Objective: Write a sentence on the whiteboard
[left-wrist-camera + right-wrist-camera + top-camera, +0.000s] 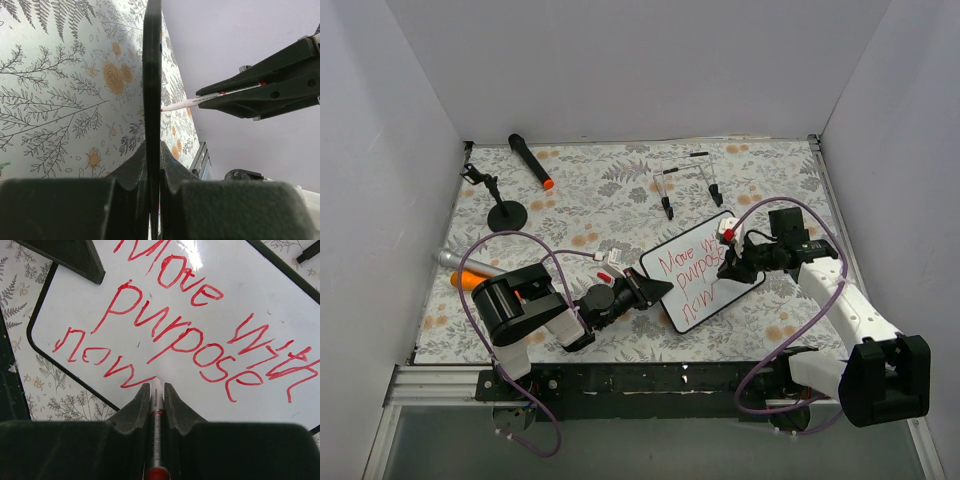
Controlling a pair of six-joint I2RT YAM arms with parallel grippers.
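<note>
My right end effector (pixel 156 386) is shut narrow on a red marker (pixel 156 412). The barrel lies in the groove between the jaws, so the tip pokes out past them where the wrist view can watch it. The tip touches the whiteboard (pixel 75 305) right at the tail of the last "w". The sentence (pixel 190 335) reads "Move with purpose now", in red, three slanted lines. "with" looks gone over twice and is messy. My judgement: the writing is at or very near its end, maybe a full stop left.

My left end effector (pixel 152 150) is clamped on the board's black frame, seen edge-on in that wrist view, jaws tight on either side. Why, as I judge it: the board is light and glossy and would skid under pen pressure, so one arm pins it while the other writes. I can't tell whether it lies flat or is lifted a bit.

Top view: the board sits at about 4 o'clock from the middle of the floral tabletop (pixel 600 200), turned diamond-wise. My left grip is at the middle of its left short edge and my right arm comes in from its 3 o'clock side, so the arms don't cross. Further out there is a black microphone with an orange tip (pixel 532 161) at 11 o'clock and a small black stand (pixel 503 208) at 10 o'clock. Both are well apart from the board.
</note>
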